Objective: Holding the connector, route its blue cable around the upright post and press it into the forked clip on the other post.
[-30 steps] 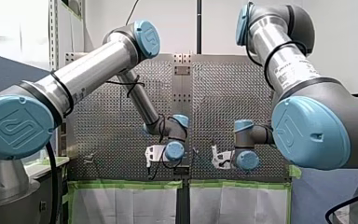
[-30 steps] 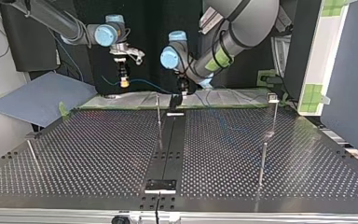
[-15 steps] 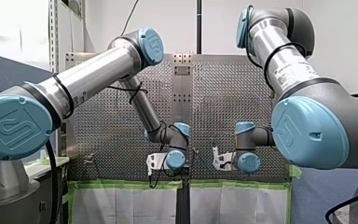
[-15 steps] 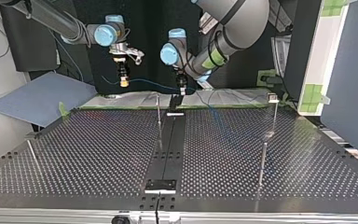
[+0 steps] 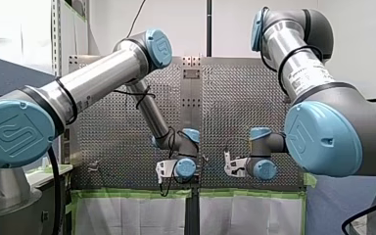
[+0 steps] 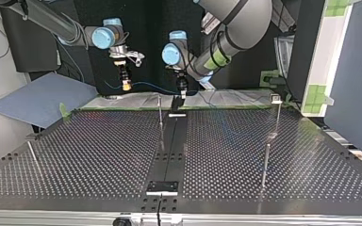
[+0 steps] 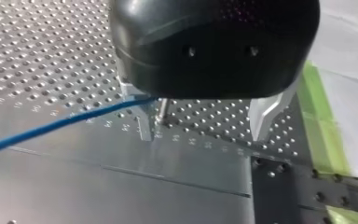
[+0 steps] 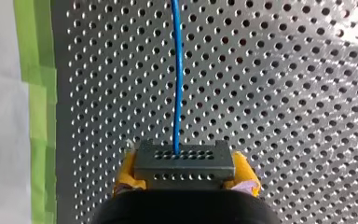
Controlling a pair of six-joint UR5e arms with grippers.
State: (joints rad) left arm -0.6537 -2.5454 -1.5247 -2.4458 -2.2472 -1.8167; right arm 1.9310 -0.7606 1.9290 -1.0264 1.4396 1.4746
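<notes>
Tools (image 7: 204, 133) (image 8: 185, 179) two, connector (image 8: 184, 161) one, cable (image 8: 177, 70) one

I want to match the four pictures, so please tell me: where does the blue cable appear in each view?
Front view: I cannot make it out.
Top view: blue cable runs from right gripper to left gripper.
Left wrist view: cable runs slanting to one of the open fingers.
Right wrist view: cable leaves the connector, straight ahead.
Shared landmark: the green tape at the table edge.
</notes>
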